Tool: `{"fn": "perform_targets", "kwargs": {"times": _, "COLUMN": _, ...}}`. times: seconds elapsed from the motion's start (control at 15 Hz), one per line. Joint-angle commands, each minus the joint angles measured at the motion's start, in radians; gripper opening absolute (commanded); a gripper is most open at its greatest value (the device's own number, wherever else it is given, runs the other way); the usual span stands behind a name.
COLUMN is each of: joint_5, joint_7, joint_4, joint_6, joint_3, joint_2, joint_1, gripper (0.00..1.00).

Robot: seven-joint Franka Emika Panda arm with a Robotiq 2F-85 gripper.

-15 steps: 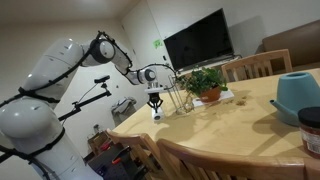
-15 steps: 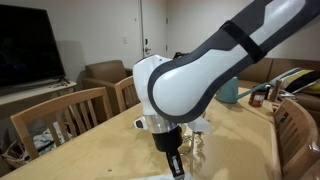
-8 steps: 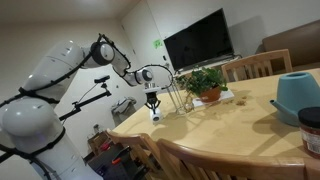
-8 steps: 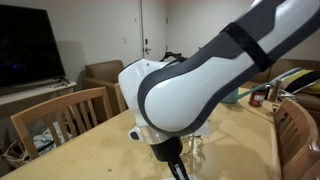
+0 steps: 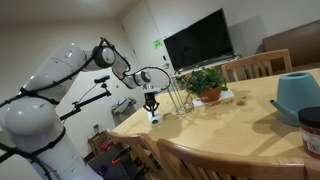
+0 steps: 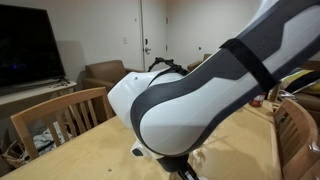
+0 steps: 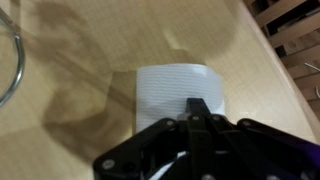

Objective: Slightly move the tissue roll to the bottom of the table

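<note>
Here, in an exterior view, your claw (image 5: 153, 108) points down at the corner of the surface (image 5: 240, 125) nearest the arm (image 5: 60, 75), with the tissue roll (image 5: 154, 117) right under its tips, a small white shape resting on the wood. The potted plant (image 5: 205, 82) stands farther along the surface, and the teal container (image 5: 297, 95) is well apart at the far side. In an exterior view from across the room, the arm (image 6: 200, 100) fills most of the picture and hides the roll; only a dark bit of the claw (image 6: 186, 173) shows at the bottom edge. In the wrist view, the tissue roll (image 7: 170, 88) lies on the tan surface (image 7: 80, 150), and the black claw (image 7: 197, 112) overlaps its lower edge. The claw is shut.
</note>
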Motion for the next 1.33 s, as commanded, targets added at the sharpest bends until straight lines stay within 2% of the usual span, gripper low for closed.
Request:
{"fn": "perform_targets", "kwargs": {"times": 0.0, "joint_5": -0.028, "joint_7": -0.022, "joint_4": -0.022, "joint_6": -0.018, "joint_3": -0.002, "joint_2": 0.012, "joint_1": -0.002, "gripper": 0.0}}
{"fn": "perform_targets", "kwargs": {"times": 0.6, "joint_5": -0.017, "joint_7": 0.006, "joint_4": -0.154, "joint_6": 0.048, "joint_3": 0.004, "joint_2": -0.042, "joint_1": -0.037, "gripper": 0.0}}
{"fn": "perform_targets", "kwargs": {"times": 0.87, "joint_5": -0.013, "joint_7": 0.001, "joint_4": -0.173, "joint_6": 0.058, "joint_3": 0.008, "joint_2": -0.052, "joint_1": -0.051, "gripper": 0.0}}
{"fn": "perform_targets", "kwargs": {"times": 0.93, "joint_5": -0.01, "joint_7": 0.005, "joint_4": -0.172, "joint_6": 0.059, "joint_3": 0.008, "joint_2": -0.053, "joint_1": -0.052, "gripper": 0.26}}
{"fn": "perform_targets", "kwargs": {"times": 1.0, "joint_5": 0.0, "joint_7": 0.01, "joint_4": -0.168, "joint_6": 0.059, "joint_3": 0.011, "joint_2": -0.054, "joint_1": -0.057, "gripper": 0.28}}
{"fn": "perform_targets", "kwargs": {"times": 1.27, "joint_5": 0.005, "joint_7": 0.02, "joint_4": -0.172, "joint_6": 0.055, "joint_3": 0.011, "joint_2": -0.065, "joint_1": -0.06, "gripper": 0.54}}
